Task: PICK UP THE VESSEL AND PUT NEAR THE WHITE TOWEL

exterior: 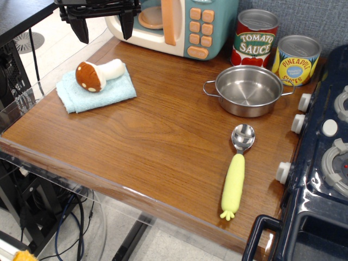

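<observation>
Closest to me on the wooden counter [163, 136] is a spoon [237, 171] with a yellow handle, bowl end pointing away, lying just beside the dark blue toy stove [321, 179] on the right. A bit further back sits the vessel [248, 90] — shiny steel pot, upright and empty, two little loop handles sticking out. Well apart from it, over on the left side, is the white towel [111, 91], folded flat, with a toy mushroom [98, 74] lying on top of it. Right behind the pot are two tins, a tomato sauce can [255, 39] and a pineapple can [296, 60], side by side. At the back there's a toy microwave [179, 24]. The gripper [103, 26] hangs above the towel's far side — fingers spread apart, holding nothing.
</observation>
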`<state>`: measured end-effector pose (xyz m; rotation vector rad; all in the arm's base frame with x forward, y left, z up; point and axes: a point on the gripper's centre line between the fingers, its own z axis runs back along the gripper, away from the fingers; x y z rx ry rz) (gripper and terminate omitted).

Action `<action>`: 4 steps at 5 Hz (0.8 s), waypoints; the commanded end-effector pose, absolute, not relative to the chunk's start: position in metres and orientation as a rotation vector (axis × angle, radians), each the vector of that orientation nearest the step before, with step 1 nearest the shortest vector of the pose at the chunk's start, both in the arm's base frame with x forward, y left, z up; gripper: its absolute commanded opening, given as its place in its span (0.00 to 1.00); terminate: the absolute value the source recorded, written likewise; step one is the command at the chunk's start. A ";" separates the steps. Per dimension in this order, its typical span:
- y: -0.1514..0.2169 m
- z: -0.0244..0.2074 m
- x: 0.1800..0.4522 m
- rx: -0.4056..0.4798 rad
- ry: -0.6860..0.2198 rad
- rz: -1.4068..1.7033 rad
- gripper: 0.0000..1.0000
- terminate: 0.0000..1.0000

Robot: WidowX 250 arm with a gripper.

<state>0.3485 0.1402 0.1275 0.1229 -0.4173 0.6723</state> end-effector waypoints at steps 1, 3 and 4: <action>0.140 0.127 0.349 0.123 -0.417 0.672 1.00 0.00; 0.085 0.135 0.347 0.106 -0.457 0.760 1.00 0.00; 0.038 0.130 0.354 0.021 -0.441 0.769 1.00 0.00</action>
